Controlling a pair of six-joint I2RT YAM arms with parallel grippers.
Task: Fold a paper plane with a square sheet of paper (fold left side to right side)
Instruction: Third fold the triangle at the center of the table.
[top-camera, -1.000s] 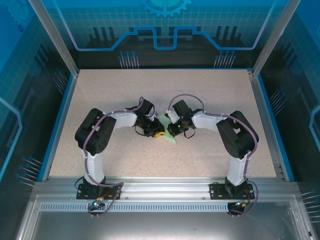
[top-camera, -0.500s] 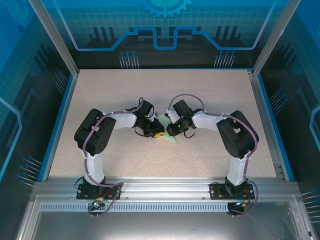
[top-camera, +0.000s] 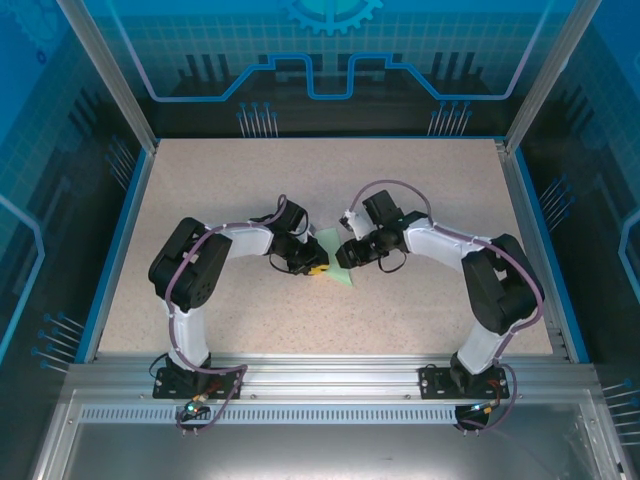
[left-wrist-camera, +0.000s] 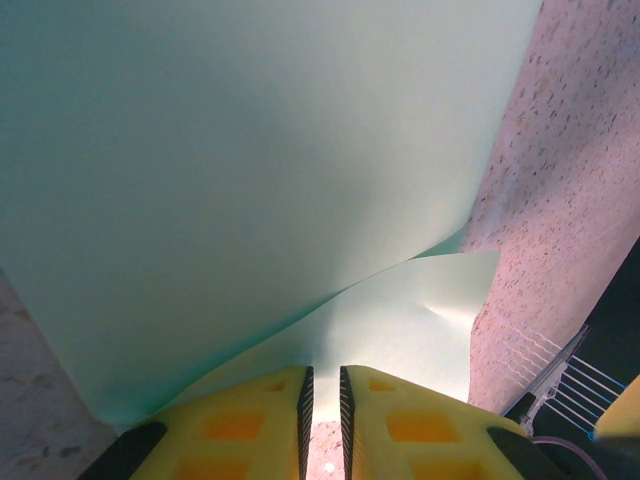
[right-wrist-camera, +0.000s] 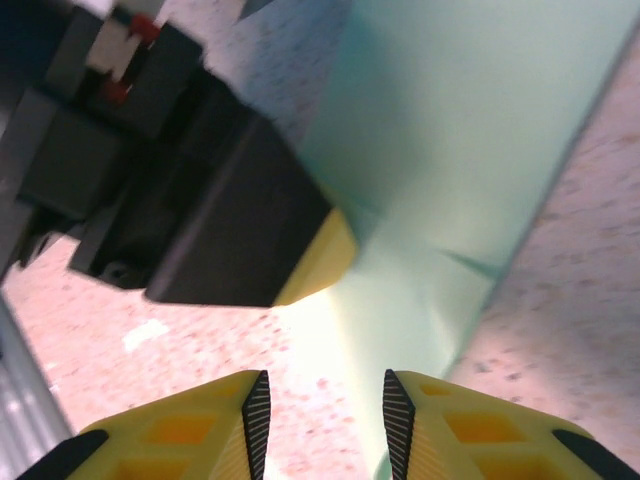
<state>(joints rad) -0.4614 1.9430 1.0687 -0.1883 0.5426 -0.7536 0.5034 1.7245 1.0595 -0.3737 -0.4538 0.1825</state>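
The square sheet of paper (top-camera: 342, 278) is pale mint green and lies partly folded mid-table between the two arms. In the left wrist view the sheet (left-wrist-camera: 250, 150) has one flap standing up over a lower layer. My left gripper (left-wrist-camera: 322, 370) has its yellow fingers almost together, leaving a thin slit, with the tips resting on the sheet's near edge. From above, the left gripper (top-camera: 317, 267) sits at the sheet's left side. My right gripper (right-wrist-camera: 322, 385) is open and empty just short of the paper (right-wrist-camera: 450, 130); from above, the right gripper (top-camera: 343, 258) faces the left one closely.
The speckled beige table (top-camera: 230, 190) has a raised blue rim (top-camera: 118, 240) and aluminium posts (top-camera: 105, 70) at the corners. In the right wrist view the left gripper's black body (right-wrist-camera: 200, 200) stands very near my right fingers. Free tabletop lies behind and beside both arms.
The right gripper's jaws have parted and let go of the paper, and the right arm's elbow has swung out to the right. The left arm has stayed put.
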